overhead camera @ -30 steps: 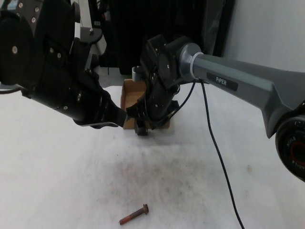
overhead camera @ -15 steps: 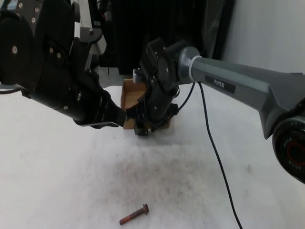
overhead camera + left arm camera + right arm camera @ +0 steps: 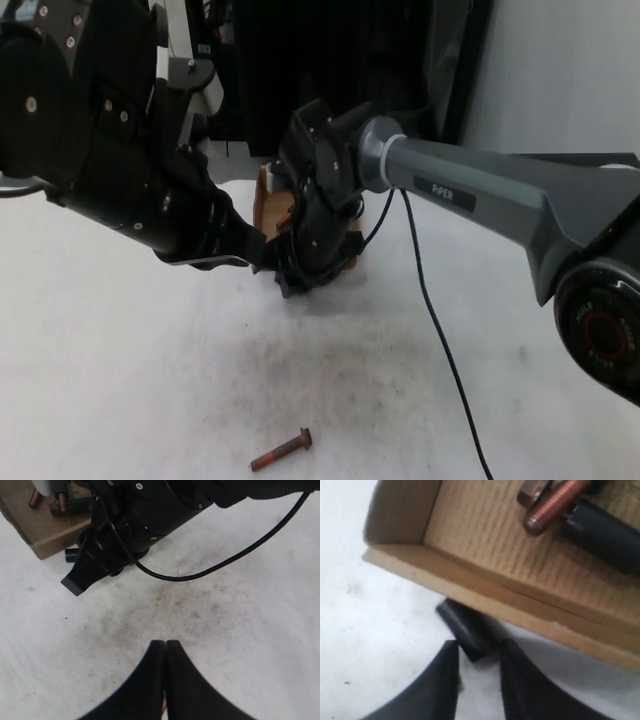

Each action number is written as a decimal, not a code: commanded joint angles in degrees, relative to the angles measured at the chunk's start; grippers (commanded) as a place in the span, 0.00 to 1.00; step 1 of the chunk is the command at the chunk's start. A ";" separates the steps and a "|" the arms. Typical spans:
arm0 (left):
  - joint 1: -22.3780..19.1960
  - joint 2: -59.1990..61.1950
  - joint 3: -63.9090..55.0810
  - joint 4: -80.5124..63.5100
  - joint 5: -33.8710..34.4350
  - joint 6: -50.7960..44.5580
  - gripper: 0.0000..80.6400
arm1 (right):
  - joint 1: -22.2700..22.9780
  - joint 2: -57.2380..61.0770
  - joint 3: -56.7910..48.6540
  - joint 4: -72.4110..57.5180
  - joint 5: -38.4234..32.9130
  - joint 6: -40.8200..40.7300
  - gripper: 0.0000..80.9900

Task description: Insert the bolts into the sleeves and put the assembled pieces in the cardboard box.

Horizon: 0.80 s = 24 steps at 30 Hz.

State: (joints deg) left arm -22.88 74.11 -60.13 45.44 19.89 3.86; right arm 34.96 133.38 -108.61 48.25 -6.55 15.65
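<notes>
My right gripper (image 3: 479, 654), fingers parted and holding nothing, faces the black sleeve (image 3: 464, 624) lying end-on just ahead, beside the cardboard box (image 3: 485, 587)

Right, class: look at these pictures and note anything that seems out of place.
A loose bolt lies alone on the bench, well apart from the cardboard box. A black sleeve lies outside the box, beside its wall.

The cardboard box (image 3: 470, 587) stood at the far side of the bench (image 3: 120, 380), with assembled pieces (image 3: 590, 525) lying inside it. A sleeve (image 3: 465, 630) lay on the bench just outside one box wall, before the right gripper (image 3: 479, 655). A loose bolt (image 3: 281, 451) lay well apart, at the bench's near side.
</notes>
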 commanded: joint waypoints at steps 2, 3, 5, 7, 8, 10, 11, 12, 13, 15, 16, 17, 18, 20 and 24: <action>0.06 -0.05 -0.72 0.27 0.42 -0.07 0.00 | 0.47 0.09 -0.39 4.40 -1.03 -2.10 0.01; 0.06 -0.05 -0.72 0.39 0.42 -0.07 0.00 | 0.47 -0.09 -0.39 6.06 -0.88 -3.17 0.01; 0.06 -0.05 -0.72 0.67 0.42 -0.07 0.00 | 0.47 -0.66 -0.39 9.73 0.50 -5.53 0.01; 0.06 -0.05 -0.72 0.92 0.42 -0.07 0.00 | 0.47 -1.51 -0.39 12.68 2.37 -8.30 0.01; 0.06 -0.05 -0.72 1.03 0.42 -0.07 0.00 | 0.47 -1.99 -0.39 13.70 3.01 -9.36 0.01; 0.06 -0.05 -0.72 1.05 0.42 -0.07 0.00 | 0.47 -3.06 -0.39 13.73 3.18 -11.29 0.01; 0.06 -0.05 -0.72 1.05 0.42 -0.07 0.00 | 0.47 -3.73 -0.39 13.17 3.18 -12.34 0.01; 0.06 -0.05 -0.72 1.05 0.42 -0.07 0.00 | 0.47 -4.33 -0.39 12.47 3.18 -13.23 0.01; 0.06 -0.05 -0.72 1.05 0.42 -0.07 0.00 | 0.47 -5.00 -0.39 11.70 3.18 -13.60 0.01; 0.06 -0.05 -0.72 1.05 0.42 -0.07 0.00 | 0.47 -6.48 -0.39 10.27 3.18 -13.98 0.01; 0.06 -0.05 -0.72 1.05 0.42 -0.07 0.00 | 0.47 -7.05 -0.39 9.78 3.18 -13.98 0.01; 0.06 -0.05 -0.85 1.02 0.42 -0.07 0.00 | 0.47 -7.73 -0.39 9.35 3.18 -13.98 0.01; 0.06 -0.05 -0.98 1.02 0.42 -0.07 0.00 | 0.36 -8.39 -0.39 8.93 3.18 -13.98 0.01; 0.06 -0.17 -1.51 1.02 0.42 -0.07 0.00 | 0.18 -9.42 -0.39 8.40 3.18 -13.98 0.01; 0.06 -0.17 -3.45 1.02 0.42 -0.07 0.00 | 0.19 -11.02 -0.39 7.95 2.18 -15.65 0.00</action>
State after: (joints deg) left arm -22.88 74.11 -62.60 46.71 19.89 3.86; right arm 35.27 124.40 -108.61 57.02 -3.44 2.06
